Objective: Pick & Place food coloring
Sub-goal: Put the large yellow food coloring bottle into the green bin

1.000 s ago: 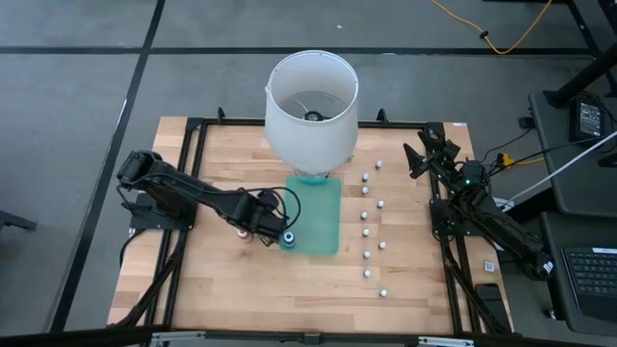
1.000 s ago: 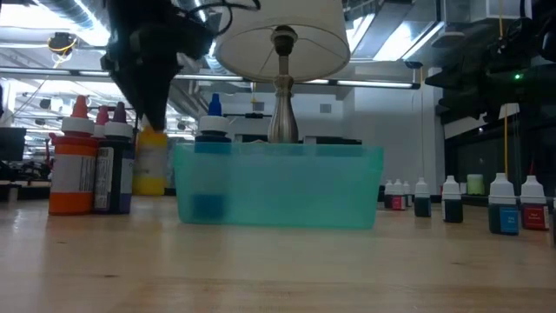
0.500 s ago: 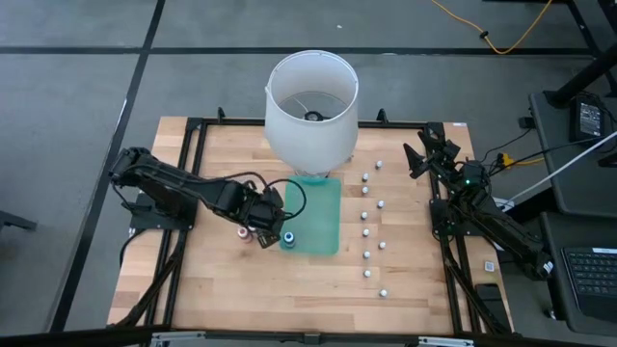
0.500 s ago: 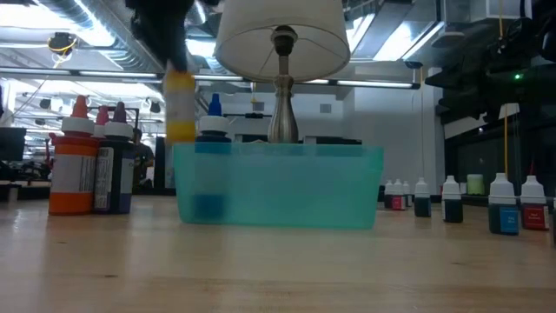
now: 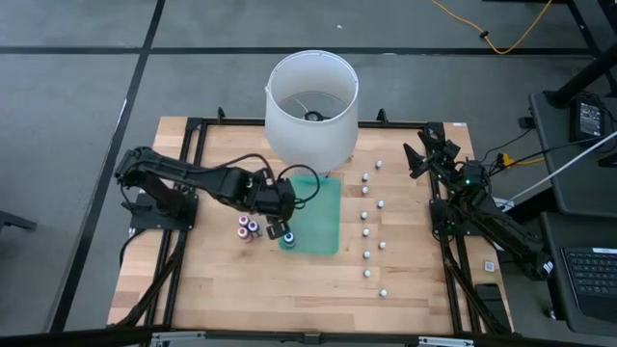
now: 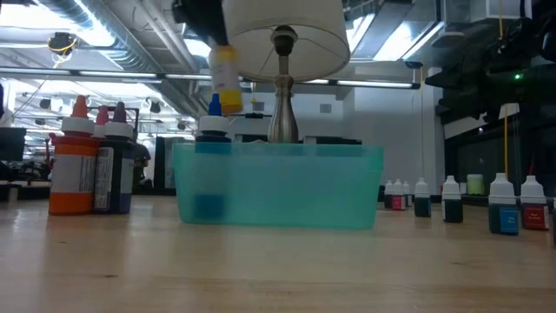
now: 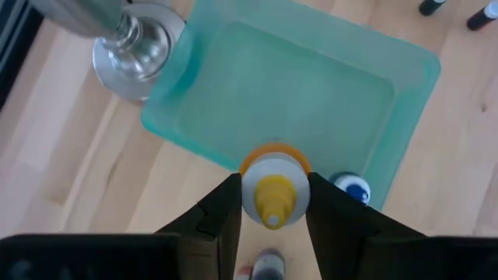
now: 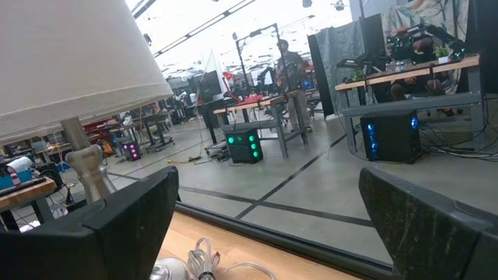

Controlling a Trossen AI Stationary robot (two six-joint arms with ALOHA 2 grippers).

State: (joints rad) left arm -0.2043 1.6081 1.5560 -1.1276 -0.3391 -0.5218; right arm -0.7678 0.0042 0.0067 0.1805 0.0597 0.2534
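**Food coloring bottle held above the teal tray's edge**

The yellow-capped food coloring bottle (image 7: 272, 194) sits clamped between the two dark fingers of the left hand (image 7: 272, 204), which is closed tight on it. The left wrist view shows it just over the near rim of the teal tray (image 7: 405, 70), with a blue-capped bottle (image 7: 355, 189) standing beside that rim. The low view adds what the wrist view cannot: the yellow bottle (image 6: 225, 78) hangs in the air, slightly tilted, well above the tray (image 6: 278, 187), at the upper centre-left of the frame. From above, the left hand (image 5: 277, 210) lies at the tray's left edge, with purple- and red-capped bottles (image 5: 247, 227) on the wooden surface (image 5: 289, 284) just left of it. The lamp (image 5: 310, 104) stands behind the tray. The right hand (image 5: 420, 154) waits at the upper right of the surface, fingers spread wide and holding nothing.
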